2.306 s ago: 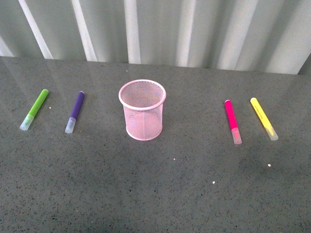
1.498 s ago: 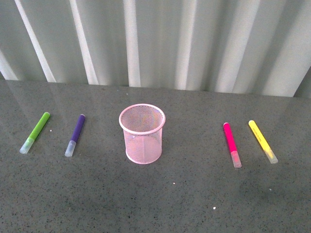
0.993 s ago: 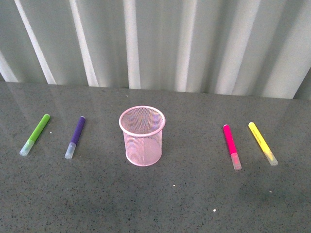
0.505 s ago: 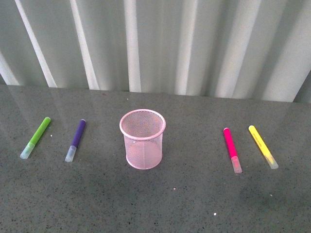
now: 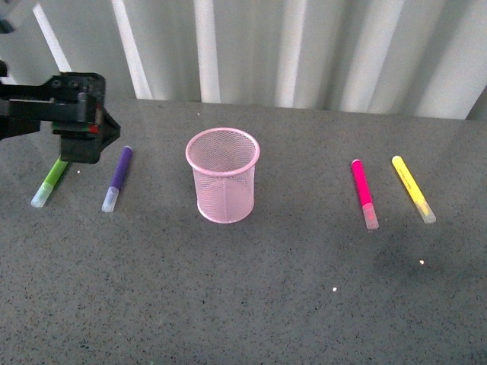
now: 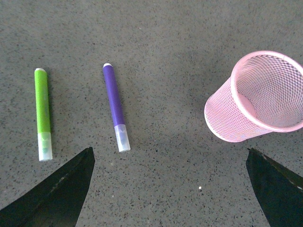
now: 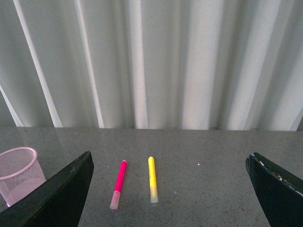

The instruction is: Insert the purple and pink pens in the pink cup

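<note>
Item one, the pink cup (image 5: 222, 175): we record a light pink wire-mesh holder standing upright near the middle of a dark grey speckled table (image 5: 243, 304), mouth upward. Item two, the purple pen (image 5: 118, 178): it lies flat on the table to the left of the cup and apart from it, its clear cap on the end nearer the robot. Item three, the pink pen (image 5: 362, 192): it lies flat on the table to the right of the cup, well apart from it, clear cap likewise toward the robot. Both pens are outside the cup. Item four, a green marker (image 5: 49, 182), lies further left than the purple pen and roughly parallel to it. In the front view its far end is hidden behind the left arm. Item five, a yellow marker (image 5: 413, 188), lies just beside the pink pen on its outer side, not touching it. Item six, the left gripper (image 6: 169, 150): it hangs above the left part of the table over the green marker and purple pen, its fingers spread wide apart. Item seven, the right gripper (image 7: 169, 154): we see it in its wrist view only, fingers spread wide, with the pink pen and yellow marker on the table ahead of it. Item eight, a white pleated backdrop (image 5: 304, 46), stands behind the table's far edge.
</note>
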`<state>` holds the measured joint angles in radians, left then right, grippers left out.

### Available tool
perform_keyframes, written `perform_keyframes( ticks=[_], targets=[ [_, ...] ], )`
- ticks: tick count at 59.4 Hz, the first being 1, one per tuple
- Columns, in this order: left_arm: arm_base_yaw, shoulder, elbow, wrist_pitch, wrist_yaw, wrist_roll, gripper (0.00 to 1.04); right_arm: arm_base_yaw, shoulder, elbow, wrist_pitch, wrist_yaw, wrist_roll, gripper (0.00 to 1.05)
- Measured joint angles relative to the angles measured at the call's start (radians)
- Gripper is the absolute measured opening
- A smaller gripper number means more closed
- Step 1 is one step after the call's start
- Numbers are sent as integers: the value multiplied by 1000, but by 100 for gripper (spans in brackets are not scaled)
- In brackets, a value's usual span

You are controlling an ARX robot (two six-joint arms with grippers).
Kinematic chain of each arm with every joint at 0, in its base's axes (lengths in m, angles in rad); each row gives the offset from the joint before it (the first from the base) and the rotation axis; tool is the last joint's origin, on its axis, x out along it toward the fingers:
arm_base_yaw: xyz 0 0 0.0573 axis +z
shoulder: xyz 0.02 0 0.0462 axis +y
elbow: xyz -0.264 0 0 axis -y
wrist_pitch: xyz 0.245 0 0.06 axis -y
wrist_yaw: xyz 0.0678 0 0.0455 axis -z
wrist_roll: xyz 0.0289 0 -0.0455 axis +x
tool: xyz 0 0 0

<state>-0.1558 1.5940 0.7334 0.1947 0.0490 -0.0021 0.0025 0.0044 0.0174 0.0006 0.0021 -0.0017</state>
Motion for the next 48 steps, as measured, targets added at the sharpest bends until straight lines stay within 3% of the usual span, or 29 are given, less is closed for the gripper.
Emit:
perform_keyframes(
  ticks=[14,38,48],
  targets=[
    [-9,195,145,-42,-32,39,98,0,0,0,0,0,0,98],
    [3,455,409,-127,3,85,98,0,0,0,0,0,0,98],
    [8,589,567,-177,-44,132,98,0,0,0,0,0,0,98]
  ],
)
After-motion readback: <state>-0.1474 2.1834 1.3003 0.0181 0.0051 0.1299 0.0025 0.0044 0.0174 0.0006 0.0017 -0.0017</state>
